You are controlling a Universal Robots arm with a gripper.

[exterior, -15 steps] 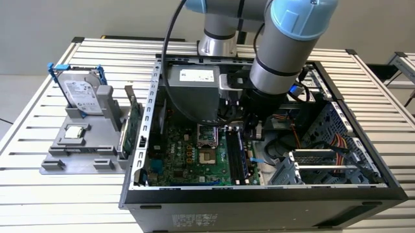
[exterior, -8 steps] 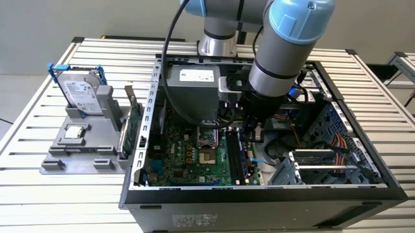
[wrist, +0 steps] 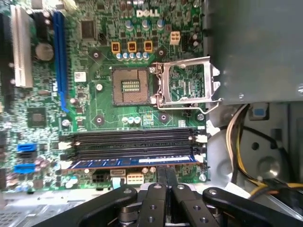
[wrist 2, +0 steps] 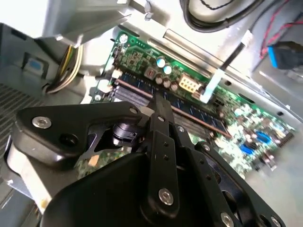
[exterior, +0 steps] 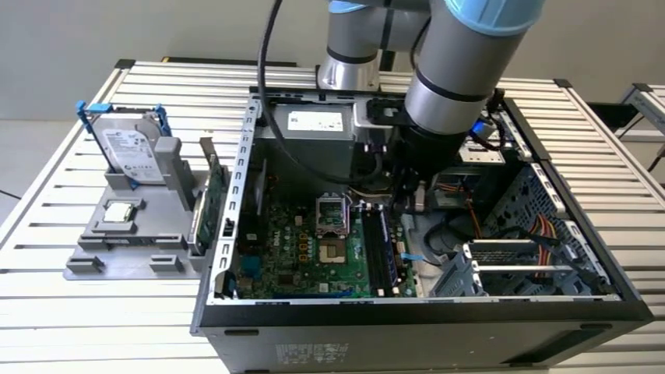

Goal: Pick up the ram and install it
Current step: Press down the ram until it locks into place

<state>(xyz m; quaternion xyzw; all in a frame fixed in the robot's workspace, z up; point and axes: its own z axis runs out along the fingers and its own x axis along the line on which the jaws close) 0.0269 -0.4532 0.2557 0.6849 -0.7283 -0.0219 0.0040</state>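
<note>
1 open computer case (exterior: 244, 156) lies on a slatted metal table (exterior: 62, 202), with the Universal Robots arm (exterior: 457, 70) reaching down into it. Inside lies the green motherboard (wrist: 94, 101), its CPU socket (wrist: 130, 86) bare and the retention frame (wrist: 187, 85) flipped open beside it. Outside the case, toward the exterior view's left, a grey holder (exterior: 135, 234) carries a hard drive (exterior: 133, 152) with blue clips. In the first wrist view, the ram (wrist: 135, 161) sits along the memory slot nearest the gripper (wrist: 165, 176), next to 3 empty black slots (wrist: 132, 142). The 2 fingers (wrist: 161, 172) stand close together, tips just at the stick's edge; whether they grip it, I cannot tell.
</note>
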